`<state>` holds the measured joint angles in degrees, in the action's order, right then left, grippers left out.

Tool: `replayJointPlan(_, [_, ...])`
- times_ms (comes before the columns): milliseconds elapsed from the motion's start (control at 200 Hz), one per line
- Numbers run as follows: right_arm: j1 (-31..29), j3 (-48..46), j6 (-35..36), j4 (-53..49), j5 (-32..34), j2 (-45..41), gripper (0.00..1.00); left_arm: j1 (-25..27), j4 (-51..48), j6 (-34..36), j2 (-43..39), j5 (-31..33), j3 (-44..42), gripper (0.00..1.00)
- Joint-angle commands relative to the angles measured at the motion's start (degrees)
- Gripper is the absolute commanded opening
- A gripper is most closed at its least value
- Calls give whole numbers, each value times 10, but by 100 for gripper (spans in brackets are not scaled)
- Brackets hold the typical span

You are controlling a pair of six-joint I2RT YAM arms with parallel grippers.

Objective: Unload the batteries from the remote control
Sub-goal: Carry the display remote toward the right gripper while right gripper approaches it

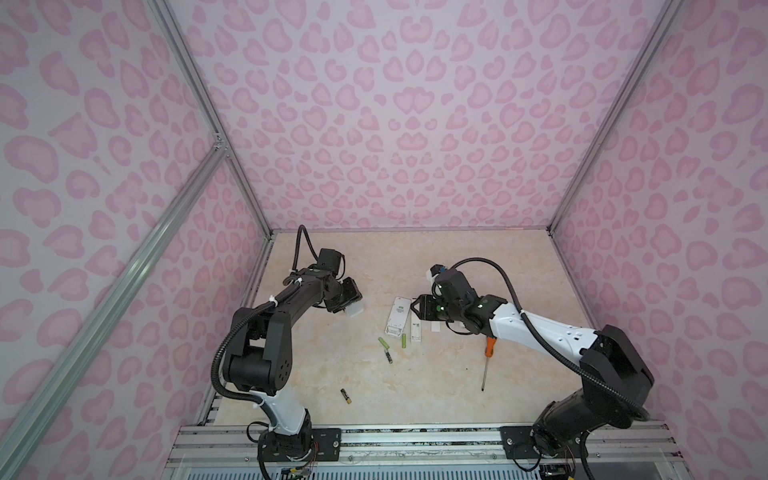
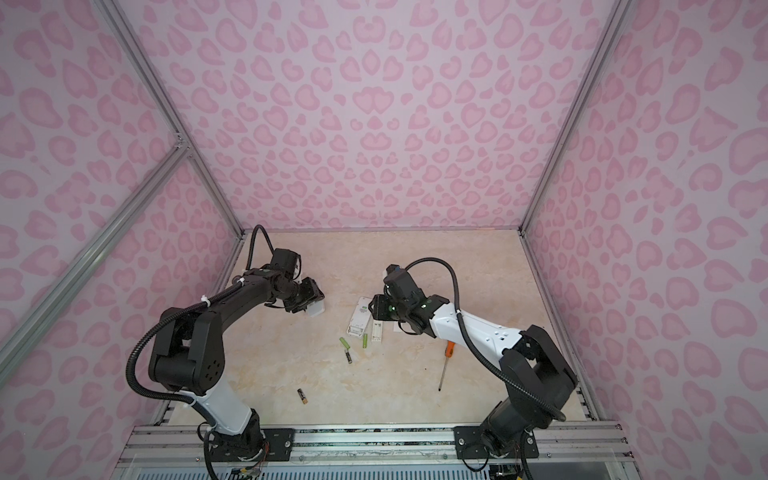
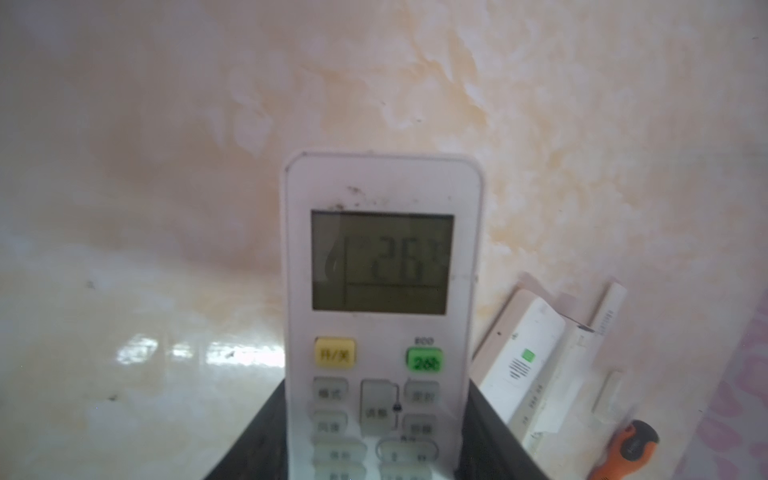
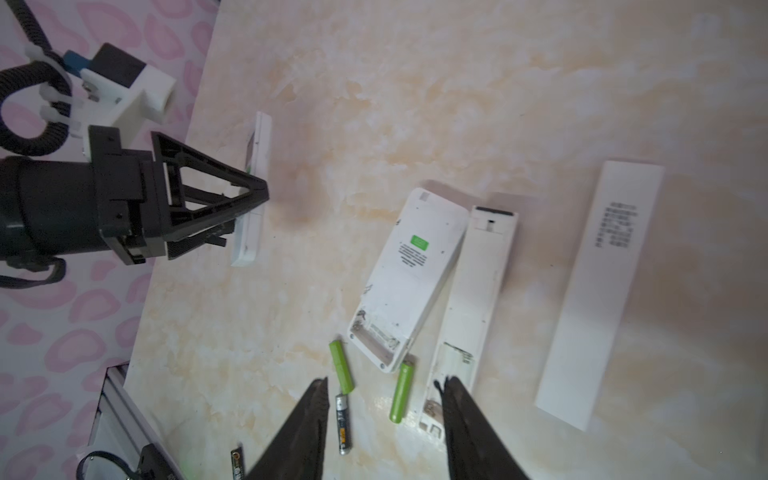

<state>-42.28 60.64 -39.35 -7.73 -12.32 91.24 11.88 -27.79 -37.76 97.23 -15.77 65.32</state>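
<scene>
Right wrist view: your right gripper [image 4: 384,380] hangs with its jaws apart and nothing between them, above the loose batteries near the middle of the tabletop [image 4: 457,83].

Below it:
- One lime green battery [image 4: 341,365] lies nearly end to end with a black and gold battery [image 4: 343,428].
- A second green battery [image 4: 402,392] lies hemmed in between the open end of the wide remote [image 4: 409,278] and the slim remote [image 4: 473,307], just beside both.
- In both top views a fourth battery [image 1: 345,396], black with a gold end, lies well apart from these, toward the near edge.

The wide remote lies face down, and the battery bay at its end nearest the batteries is open and looks empty. The slim remote lies alongside it, touching at the far end. Its bay is also uncovered, but you cannot tell what is in it. A flat white cover plate [image 4: 598,291] lies apart, beyond the slim remote.

Left wrist view: your left gripper [image 3: 376,415] is clamped on the display remote [image 3: 382,257], toward the left edge of the tabletop. Its buttons and screen face the camera, and its battery side is hidden. You cannot tell whether it touches the tabletop.

In a top view, an orange-handled screwdriver [image 1: 487,361] lies beside the right arm, with its tip toward the near edge, well clear of the batteries.
</scene>
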Motion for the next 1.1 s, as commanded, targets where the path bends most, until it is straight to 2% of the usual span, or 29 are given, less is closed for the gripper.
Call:
replayJointPlan(0, [-17,19,-16,41,-19,25,46,17,62,-73,-34,-52,-28,37])
replayJointPlan(180, [-44,23,-42,75,-40,55,46,49,106,-127,-69,-75,-59,37])
replayJointPlan(655, [-65,82,-51,46,-55,104,46,75,123,-165,-108,-91,-92,37])
replayJointPlan(785, [-58,106,-41,34,-56,126,40,80,124,-166,-110,-86,-88,37])
replayJointPlan(925, [-55,123,-42,36,-65,139,39,82,131,-171,-119,-79,-88,37])
replayJointPlan(1095, [-55,138,-39,32,-75,150,22,82,125,-161,-113,-83,-76,37])
